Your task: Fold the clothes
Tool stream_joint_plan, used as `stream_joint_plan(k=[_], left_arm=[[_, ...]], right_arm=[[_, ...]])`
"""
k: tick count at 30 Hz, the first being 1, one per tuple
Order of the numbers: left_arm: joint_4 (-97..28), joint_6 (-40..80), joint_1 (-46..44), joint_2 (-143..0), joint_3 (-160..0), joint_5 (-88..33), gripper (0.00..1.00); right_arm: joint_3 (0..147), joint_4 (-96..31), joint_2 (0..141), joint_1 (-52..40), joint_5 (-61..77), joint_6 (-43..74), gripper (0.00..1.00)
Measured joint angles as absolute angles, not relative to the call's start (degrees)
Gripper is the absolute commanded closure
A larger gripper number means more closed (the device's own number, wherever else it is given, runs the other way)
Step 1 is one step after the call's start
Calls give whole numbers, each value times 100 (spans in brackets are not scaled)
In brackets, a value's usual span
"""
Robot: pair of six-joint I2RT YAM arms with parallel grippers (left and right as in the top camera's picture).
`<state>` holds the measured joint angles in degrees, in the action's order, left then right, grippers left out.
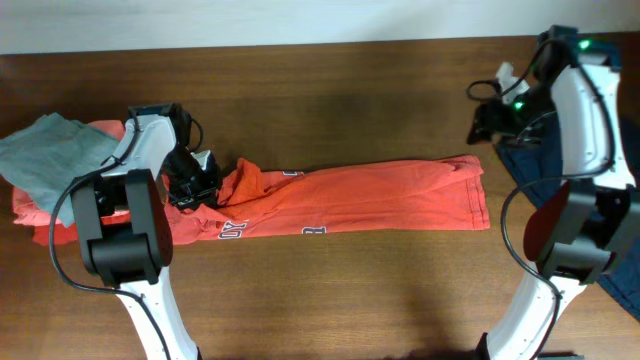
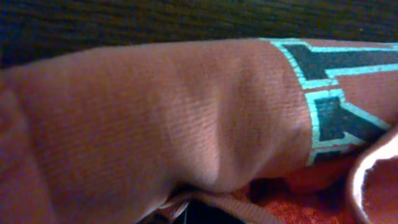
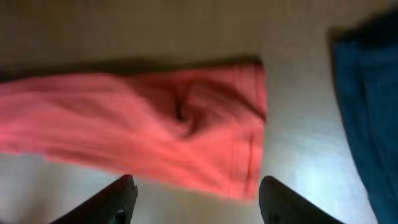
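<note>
STEP: probably cross-folding the narrowed strip | left gripper (image 1: 195,180) pinching red-orange T-shirt (image 1: 380,200) at collar end | right gripper (image 3: 196,186) hovering wide, empty | NEXT: likely grasping hem

Being counted now: one long red-orange cotton T-shirt (image 1: 380,200), one crumpled grey top (image 1: 45,150), one dark blue cloth (image 1: 525,162), and two black grippers, the left gripper (image 1: 200,185) and the right gripper (image 1: 488,120).

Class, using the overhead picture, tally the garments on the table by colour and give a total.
Red-orange printed cotton T-shirt: 1
Coral-pink folded garment: 1
Grey folded top: 1
Dark blue garment: 1
Total: 4
</note>
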<state>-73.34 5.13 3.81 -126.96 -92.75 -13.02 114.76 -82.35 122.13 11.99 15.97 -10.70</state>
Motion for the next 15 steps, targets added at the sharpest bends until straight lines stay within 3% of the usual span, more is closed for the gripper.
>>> stream_joint_plan(k=[9, 11, 14, 15], left_arm=[[-7308, 515, 381, -12685, -9258, -1302, 99], [-7308, 513, 381, -12685, -9258, -1304, 99], [-7306, 515, 381, -12685, -9258, -1304, 99], [-7306, 513, 381, -12685, -9258, -1304, 99]], right_arm=[[9710, -6289, 12248, 301, 1175, -926, 47], [9612, -6224, 12248, 290, 1031, -864, 55], [9564, -6355, 12248, 322, 860, -792, 82], [9561, -6442, 12248, 327, 832, -731, 83]])
